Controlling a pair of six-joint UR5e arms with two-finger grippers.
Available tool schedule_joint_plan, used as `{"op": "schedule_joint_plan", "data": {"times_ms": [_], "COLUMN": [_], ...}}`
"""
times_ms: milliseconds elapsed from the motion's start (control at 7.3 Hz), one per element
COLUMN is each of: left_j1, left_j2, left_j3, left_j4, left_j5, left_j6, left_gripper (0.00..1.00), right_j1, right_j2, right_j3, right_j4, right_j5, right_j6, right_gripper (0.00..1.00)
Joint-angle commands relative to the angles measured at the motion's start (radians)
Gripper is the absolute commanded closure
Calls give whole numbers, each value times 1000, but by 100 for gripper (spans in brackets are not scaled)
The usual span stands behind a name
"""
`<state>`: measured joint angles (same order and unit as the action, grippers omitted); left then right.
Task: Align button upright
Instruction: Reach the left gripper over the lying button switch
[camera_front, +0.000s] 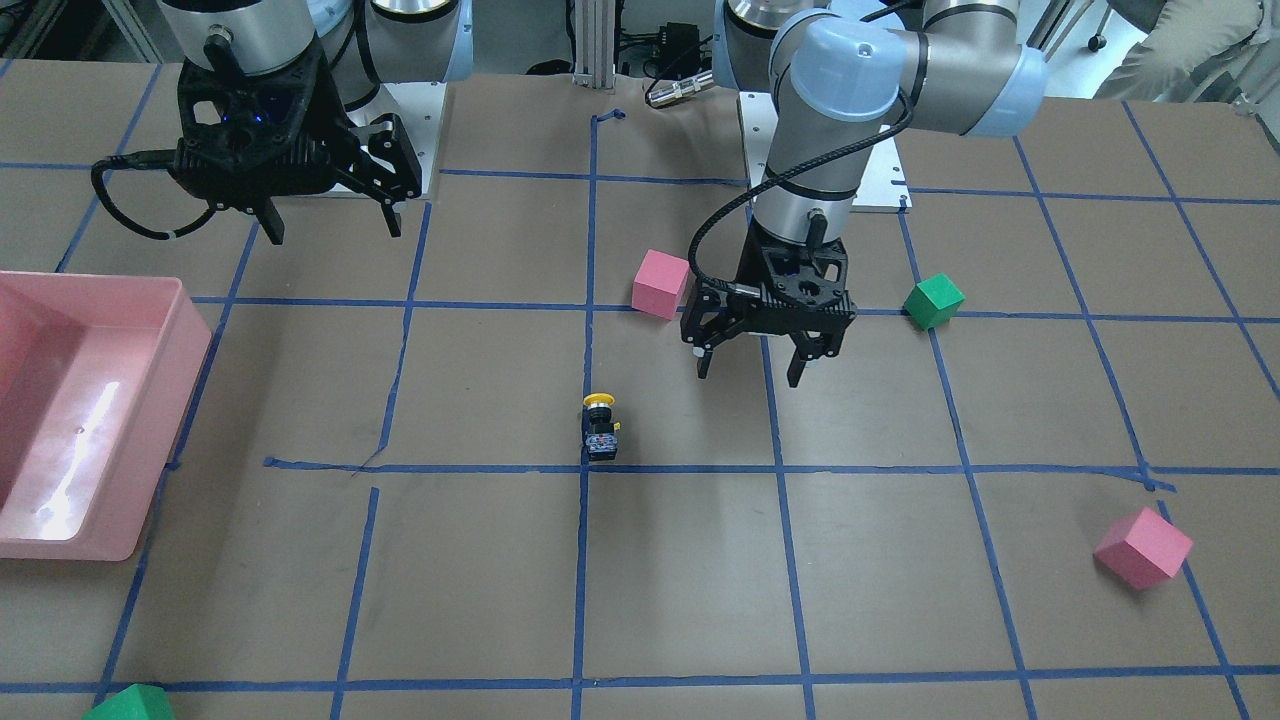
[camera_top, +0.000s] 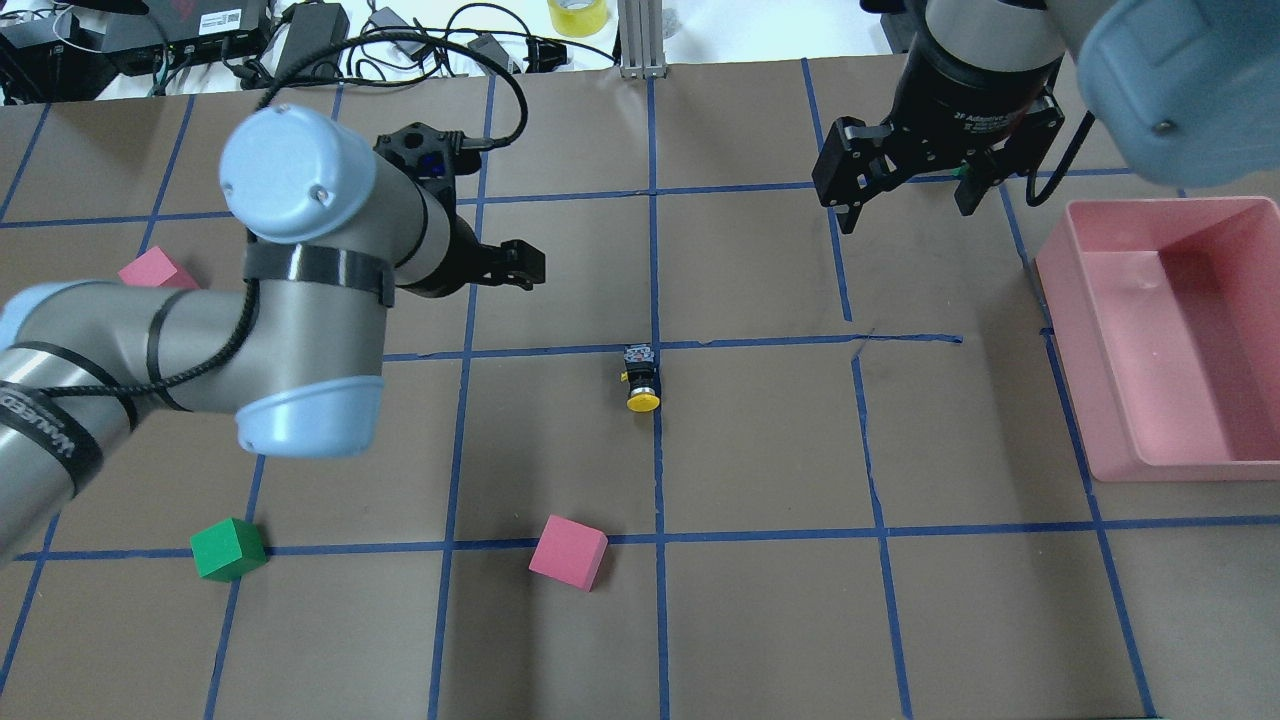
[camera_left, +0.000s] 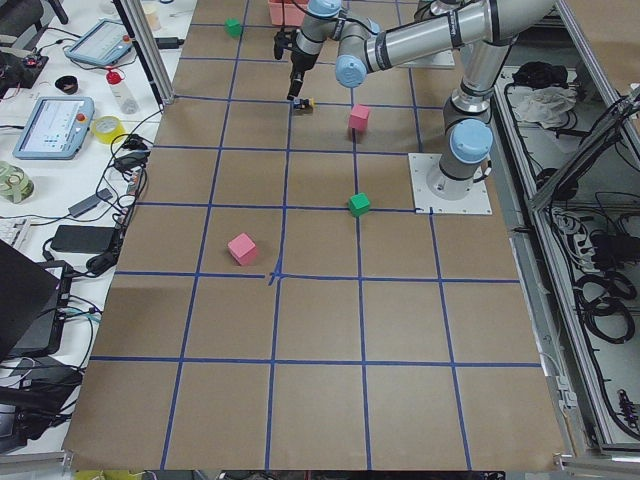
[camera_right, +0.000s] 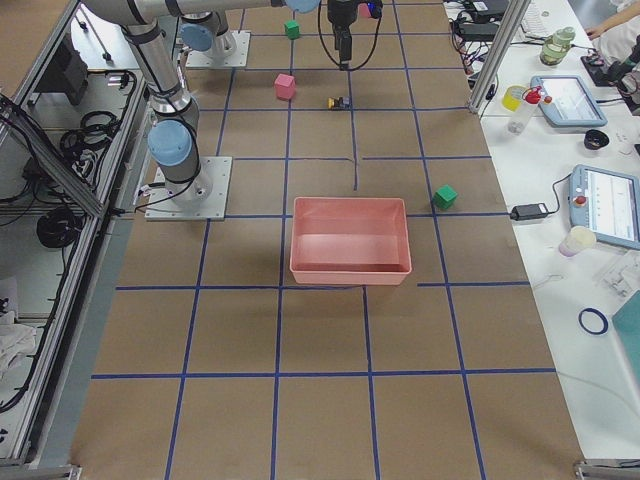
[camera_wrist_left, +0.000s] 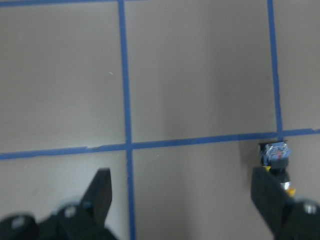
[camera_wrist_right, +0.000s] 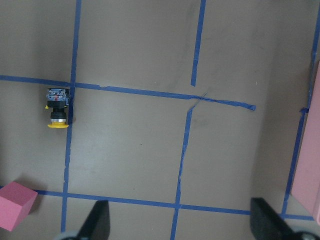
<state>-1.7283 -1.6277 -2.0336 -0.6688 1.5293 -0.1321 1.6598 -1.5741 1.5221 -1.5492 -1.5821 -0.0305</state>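
Yellow-capped button (camera_top: 641, 380) lies on its side on the tabletop (camera_top: 760, 620), over a blue tape line (camera_top: 657, 470), cap toward the robot's base. I note the left tool (camera_front: 749, 375) hanging near it, jaws wide and empty. The right tool (camera_front: 335, 234) is well apart, equally wide and empty. In the left wrist view the button sits off by one finger, not between the pair. Risks, in my judgement: descending uncorrected would strike it, the round body may roll under closing jaws, and the narrow base may topple on release.
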Motion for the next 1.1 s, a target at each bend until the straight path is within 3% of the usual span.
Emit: {"op": "schedule_joint_plan", "data": {"times_ms": [0,685,958], "left_j1": [-109,-279,-307], "left_j2": [-29,-225,-300], "left_j3": [-101,-111,-109], "left_j4": [190,409,411], "left_j5": [67,97,89], "left_j6": [-117,-333,-412], "left_gripper": [0,2,2], "right_j1": [0,-6,-8], "right_j2": [0,0,0], "right_j3": [10,12,12], "right_j4": [1,4,12], "right_j5": [-7,-15,-21], "right_j6": [0,0,0], "right_gripper": [0,0,0]}}
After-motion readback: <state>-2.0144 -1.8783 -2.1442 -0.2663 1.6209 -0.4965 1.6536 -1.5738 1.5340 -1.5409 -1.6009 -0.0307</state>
